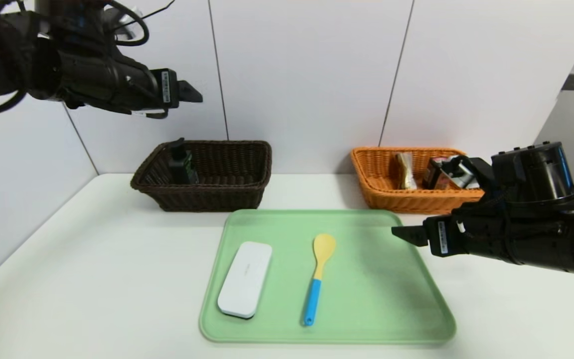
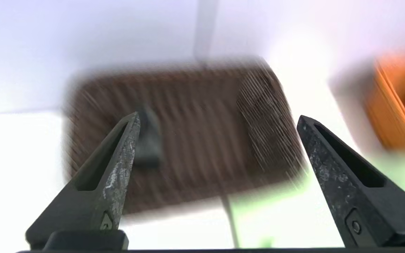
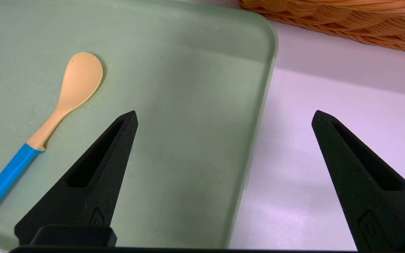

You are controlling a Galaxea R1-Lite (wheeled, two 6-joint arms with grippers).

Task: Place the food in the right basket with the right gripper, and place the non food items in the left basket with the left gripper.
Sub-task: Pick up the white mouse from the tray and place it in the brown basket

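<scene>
Overhead, the left gripper (image 1: 195, 93) hangs high above the dark brown wicker basket (image 1: 247, 192), its fingers (image 2: 118, 168) spread wide and holding nothing. In that basket the tall black bottle (image 1: 181, 163) stands upright against the left wall. The right gripper (image 1: 402, 233) hovers low at the right edge of the green tray (image 1: 381, 299), fingers (image 3: 97, 175) likewise wide apart and empty, one over the tray and the other over the white counter (image 1: 92, 259). On the tray lie two non-food items: the flat white oblong case (image 1: 245, 278) near the left side, and just to its right the yellow spoon with blue handle (image 1: 319, 276), bowl toward the wall, the two well apart from each other. Behind the right gripper sits the orange-tan wicker basket (image 1: 381, 192), with the clear-wrapped brownish snack packet (image 1: 405, 170) leaning inside and the small dark box (image 1: 441, 174) beside it, partly hidden by the arm
</scene>
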